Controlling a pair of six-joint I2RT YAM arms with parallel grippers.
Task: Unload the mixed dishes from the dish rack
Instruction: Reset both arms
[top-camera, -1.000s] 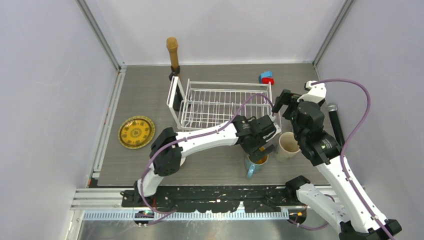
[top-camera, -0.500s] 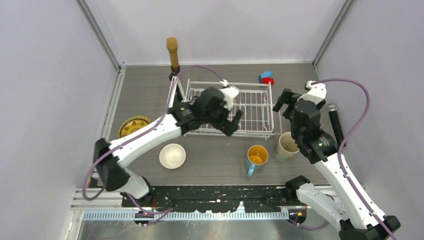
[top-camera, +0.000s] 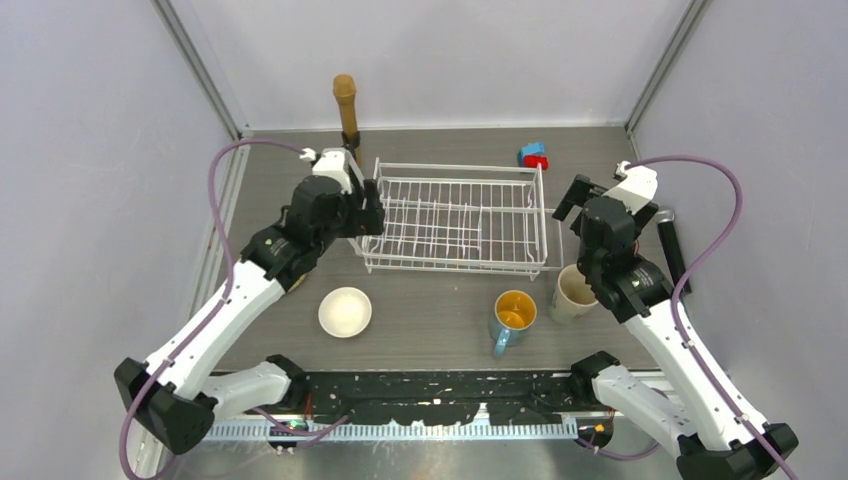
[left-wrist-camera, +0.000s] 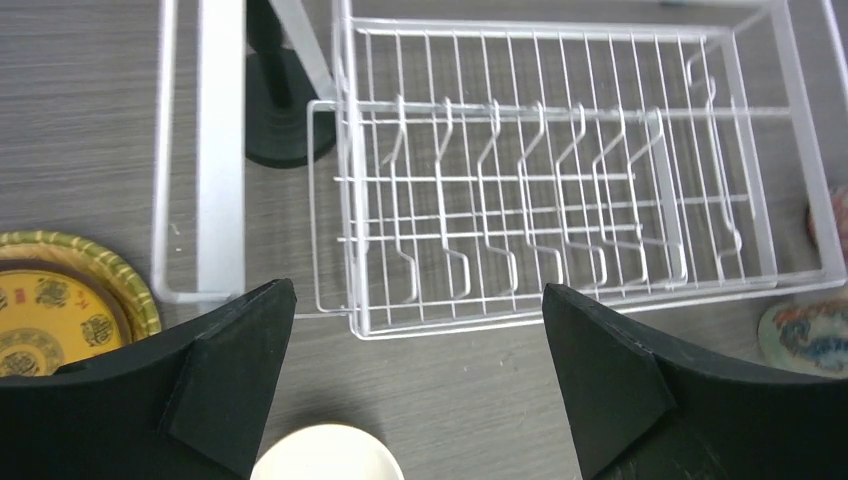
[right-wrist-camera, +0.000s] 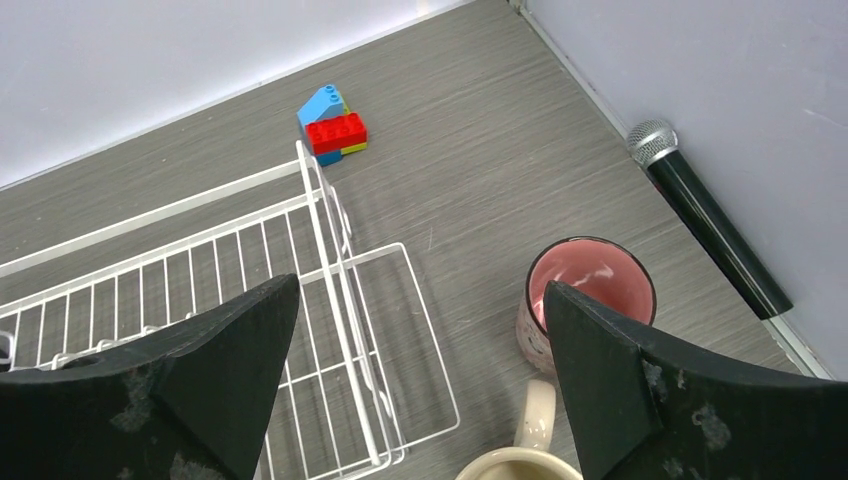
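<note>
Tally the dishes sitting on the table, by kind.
Mugs: 3 (pink mug, blue mug, cream mug)
Bowls: 1 (white bowl)
Plates: 1 in view (golden plate)
Total: 5

Grey wood-grain bench (top-camera: 430, 325). White wire dish rack (top-camera: 455, 215) at centre. On the near side of it stand a white bowl (top-camera: 345, 311), a blue mug (top-camera: 513, 316) and a cream mug (top-camera: 575, 290), with a pink mug (right-wrist-camera: 588, 290) just beside the cream one. Golden plate (left-wrist-camera: 60, 300) to the rack's left. Blue-and-red block (top-camera: 533, 155) near its far right corner. Brown stick (top-camera: 346, 105) upright at its far left. Black microphone (right-wrist-camera: 705, 225) along the right edge.
</note>
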